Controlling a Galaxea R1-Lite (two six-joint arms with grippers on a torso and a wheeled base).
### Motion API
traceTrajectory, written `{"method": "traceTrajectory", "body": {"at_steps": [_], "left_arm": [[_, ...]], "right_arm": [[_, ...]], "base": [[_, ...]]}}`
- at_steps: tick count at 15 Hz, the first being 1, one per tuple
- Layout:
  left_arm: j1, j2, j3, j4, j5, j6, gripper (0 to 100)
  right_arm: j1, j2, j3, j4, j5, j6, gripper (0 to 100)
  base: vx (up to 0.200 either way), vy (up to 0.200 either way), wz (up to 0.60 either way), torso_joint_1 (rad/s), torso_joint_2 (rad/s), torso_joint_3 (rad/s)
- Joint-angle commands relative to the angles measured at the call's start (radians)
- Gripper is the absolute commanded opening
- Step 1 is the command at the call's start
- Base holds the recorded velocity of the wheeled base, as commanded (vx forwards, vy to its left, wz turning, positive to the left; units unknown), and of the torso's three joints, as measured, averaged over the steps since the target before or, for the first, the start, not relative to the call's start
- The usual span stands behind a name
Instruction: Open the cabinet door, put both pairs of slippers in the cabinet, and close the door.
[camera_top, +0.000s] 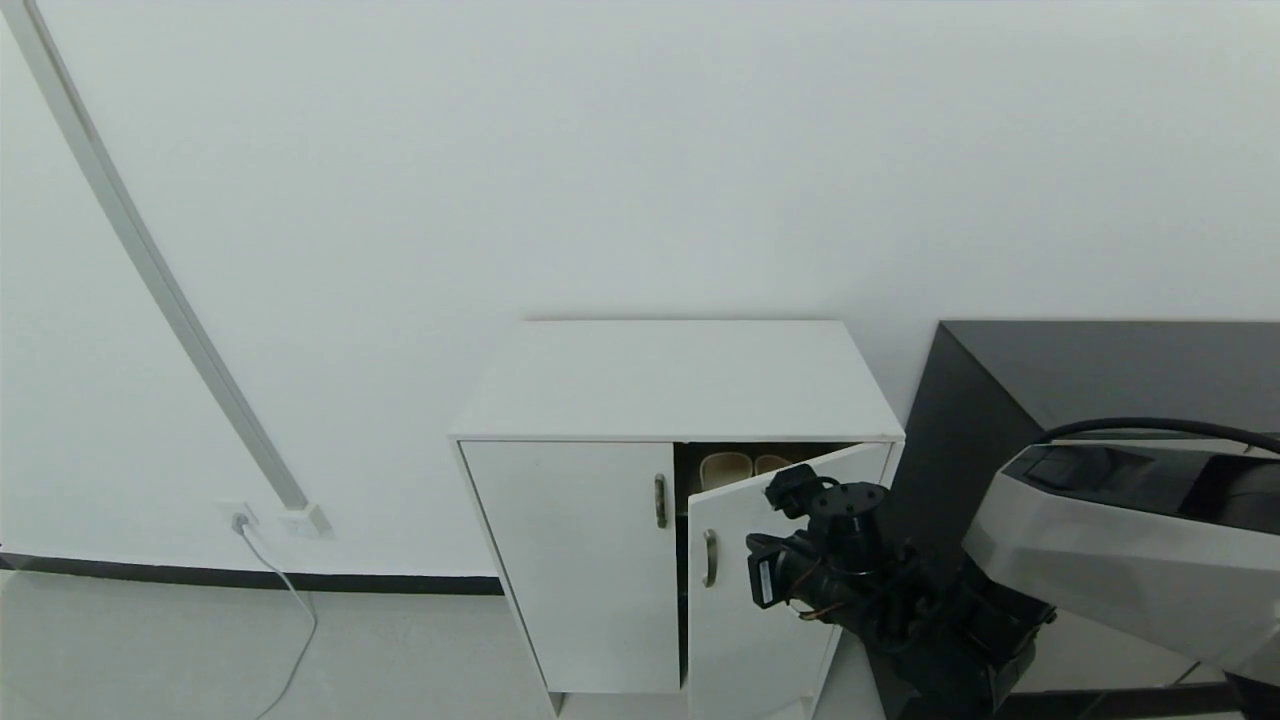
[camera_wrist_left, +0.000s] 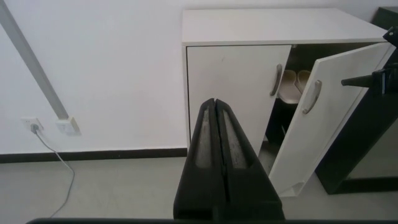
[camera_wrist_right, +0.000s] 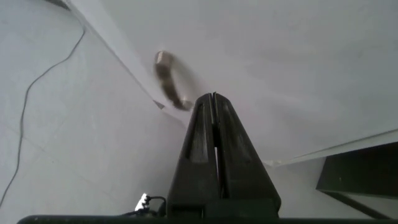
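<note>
A white two-door cabinet (camera_top: 680, 385) stands against the wall. Its left door (camera_top: 570, 560) is closed and its right door (camera_top: 760, 600) hangs partly open. Inside, on an upper shelf, a pair of beige slippers (camera_top: 728, 468) shows through the gap, slippers (camera_wrist_left: 289, 86). My right gripper (camera_top: 788, 488) is at the outer face of the right door (camera_wrist_right: 280, 74), beside the door handle (camera_wrist_right: 169, 79), fingers pressed together with nothing between them. My left gripper (camera_wrist_left: 215, 104) is shut and empty, held well back from the cabinet (camera_wrist_left: 267, 25), in front of its left door.
A dark, glossy cabinet (camera_top: 1100, 370) stands right of the white one, close to the open door. On the wall to the left are a slanted conduit (camera_top: 150, 260) and a socket with a cable (camera_top: 240, 522) trailing over the floor.
</note>
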Motion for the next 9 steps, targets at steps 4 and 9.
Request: {"method": "traceTrajectory", "body": {"at_steps": [4, 9], "left_arm": [[0.000, 0.001, 0.000, 0.000, 0.000, 0.000, 0], [0.000, 0.001, 0.000, 0.000, 0.000, 0.000, 0]], "right_arm": [[-0.003, 0.027, -0.039, 0.000, 0.000, -0.009, 0], [-0.040, 0.072, -0.113, 0.003, 0.000, -0.009, 0]], "base": [[0.000, 0.000, 0.00, 0.000, 0.00, 0.000], [0.000, 0.000, 0.00, 0.000, 0.00, 0.000]]}}
